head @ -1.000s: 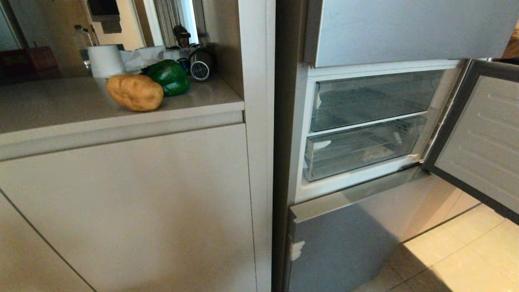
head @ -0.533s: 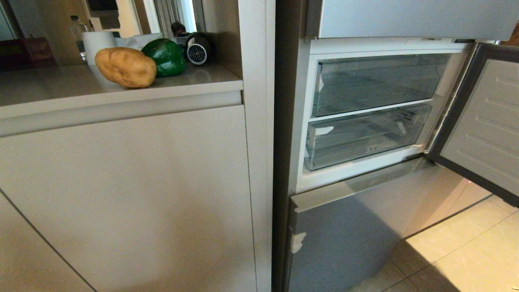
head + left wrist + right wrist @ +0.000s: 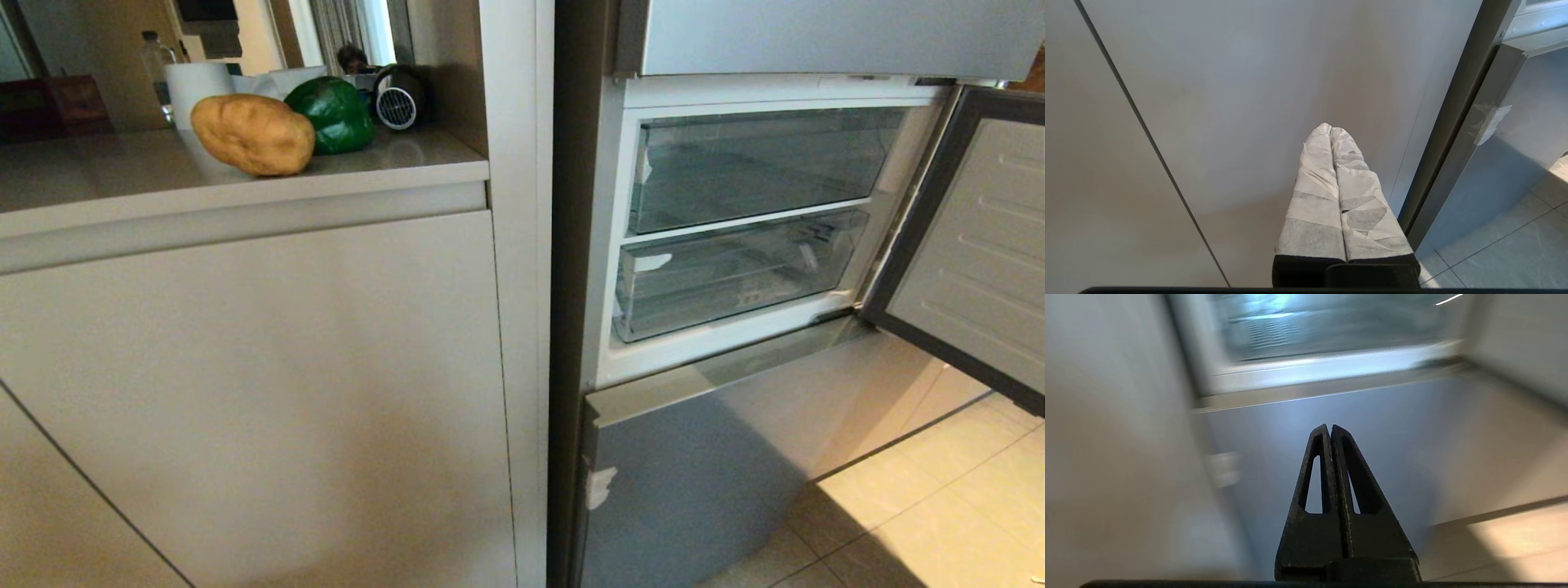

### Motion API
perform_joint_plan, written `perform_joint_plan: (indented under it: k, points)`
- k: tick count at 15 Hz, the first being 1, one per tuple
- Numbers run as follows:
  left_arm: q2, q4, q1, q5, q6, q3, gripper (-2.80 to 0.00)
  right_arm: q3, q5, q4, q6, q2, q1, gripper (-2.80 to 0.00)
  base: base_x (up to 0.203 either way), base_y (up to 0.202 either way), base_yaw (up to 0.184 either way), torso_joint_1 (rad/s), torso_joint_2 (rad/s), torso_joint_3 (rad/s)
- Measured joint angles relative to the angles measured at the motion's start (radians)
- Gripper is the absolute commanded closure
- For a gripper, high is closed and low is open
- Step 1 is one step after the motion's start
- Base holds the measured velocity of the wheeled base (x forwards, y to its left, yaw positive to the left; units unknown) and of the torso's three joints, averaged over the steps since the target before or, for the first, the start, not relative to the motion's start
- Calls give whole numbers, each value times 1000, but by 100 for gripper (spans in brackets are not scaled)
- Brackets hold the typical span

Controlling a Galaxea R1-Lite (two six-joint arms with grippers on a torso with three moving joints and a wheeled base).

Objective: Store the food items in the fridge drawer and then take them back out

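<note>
A paper roll [image 3: 198,88] and water bottle [image 3: 153,65] stand on the counter [image 3: 98,175].

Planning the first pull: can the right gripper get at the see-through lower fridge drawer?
Probably yes: the fridge door stands open and nothing blocks the drawer; the right gripper, shut, points just below it.

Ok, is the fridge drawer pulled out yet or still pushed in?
Pushed in. The fridge drawer sits flush in its frame behind the open middle door, and looks empty; potato and pepper remain on the counter.

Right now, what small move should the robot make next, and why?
Probably raise the right gripper, shut and empty, toward the drawer: it is pushed in, while the potato and pepper sit on the counter.
</note>
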Motion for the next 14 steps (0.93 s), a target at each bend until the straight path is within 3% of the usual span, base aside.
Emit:
perform_joint_plan:
  k: [1, 2, 3, 5, 9, 14]
  points:
    - [0, 0, 0, 0, 0, 0, 0, -22, 67, -19, 25, 81, 1, 0, 0, 0, 0, 0, 0, 0]
    - [0, 0, 0, 0, 0, 0, 0, -39, 132, -51, 42, 176, 2, -252, 0, 0, 0, 0, 0, 0]
    - [0, 0, 0, 0, 0, 0, 0, -51, 189, -92, 53, 275, 2, -280, 0, 0, 0, 0, 0, 0]
    - [0, 0, 0, 0, 0, 0, 0, -72, 266, -207, 64, 495, 4, -280, 0, 0, 0, 0, 0, 0]
    - [0, 0, 0, 0, 0, 0, 0, -116, 327, -518, 55, 943, 29, -280, 0, 0, 0, 0, 0, 0]
    - [0, 0, 0, 0, 0, 0, 0, -211, 317, -906, -86, 1326, 115, -280, 0, 0, 0, 0, 0, 0]
